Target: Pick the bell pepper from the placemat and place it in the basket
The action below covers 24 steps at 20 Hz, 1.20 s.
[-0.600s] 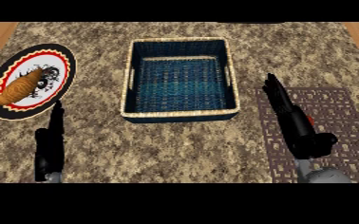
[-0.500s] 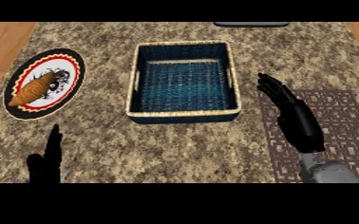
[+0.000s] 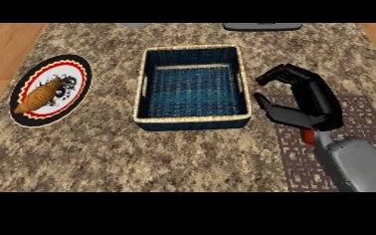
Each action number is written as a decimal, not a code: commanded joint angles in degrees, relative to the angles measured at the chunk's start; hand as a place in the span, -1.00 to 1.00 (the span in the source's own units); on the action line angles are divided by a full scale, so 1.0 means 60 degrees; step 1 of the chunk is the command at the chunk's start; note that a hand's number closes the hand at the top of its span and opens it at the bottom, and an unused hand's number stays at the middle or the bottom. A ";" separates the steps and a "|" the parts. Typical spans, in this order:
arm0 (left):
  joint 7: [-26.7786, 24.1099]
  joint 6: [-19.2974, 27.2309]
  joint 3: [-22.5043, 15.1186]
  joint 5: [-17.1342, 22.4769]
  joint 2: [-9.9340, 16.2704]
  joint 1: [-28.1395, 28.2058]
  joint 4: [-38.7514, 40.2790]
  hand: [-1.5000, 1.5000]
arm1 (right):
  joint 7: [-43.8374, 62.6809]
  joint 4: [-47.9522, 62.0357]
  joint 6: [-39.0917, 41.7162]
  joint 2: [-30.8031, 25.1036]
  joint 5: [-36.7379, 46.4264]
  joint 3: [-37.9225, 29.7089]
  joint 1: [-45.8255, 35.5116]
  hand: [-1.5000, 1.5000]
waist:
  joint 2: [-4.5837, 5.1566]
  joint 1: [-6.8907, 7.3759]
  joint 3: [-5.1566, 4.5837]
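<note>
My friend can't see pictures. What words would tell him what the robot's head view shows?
The robot's right hand hangs above a brown placemat, fingers curled, beside a blue basket with nothing in it. A plate with a brown food item lies at the counter's left.

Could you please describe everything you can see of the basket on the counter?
The basket is rectangular, with a pale woven straw rim and dark blue woven walls and floor. It sits upright and open-topped on the speckled counter, near the middle. Nothing shows inside it. The plate lies apart to its left; the placemat and the right hand are to its right, not touching it.
</note>
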 commanded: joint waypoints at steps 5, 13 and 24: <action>-0.0380 0.0000 0.1138 -0.0018 0.0117 -0.1802 -0.0056 0.00 | 0.1578 0.0515 -0.1466 -0.0837 0.2693 0.0918 -0.0645 -1.00 | 0.0044 -0.0722 -0.0542; -0.0461 0.0030 0.1392 0.0096 0.0565 -0.1253 -0.0370 0.00 | 0.4337 0.0338 -0.0028 -0.4165 0.4677 0.1008 -0.2148 -1.00 | -0.0169 -0.1082 -0.0592; -0.0391 -0.0236 0.1808 0.0429 0.0897 -0.1446 -0.0064 0.00 | 0.6633 -0.0400 0.4798 -0.6033 0.2843 0.1368 -0.3667 -1.00 | -0.0122 -0.1174 -0.0597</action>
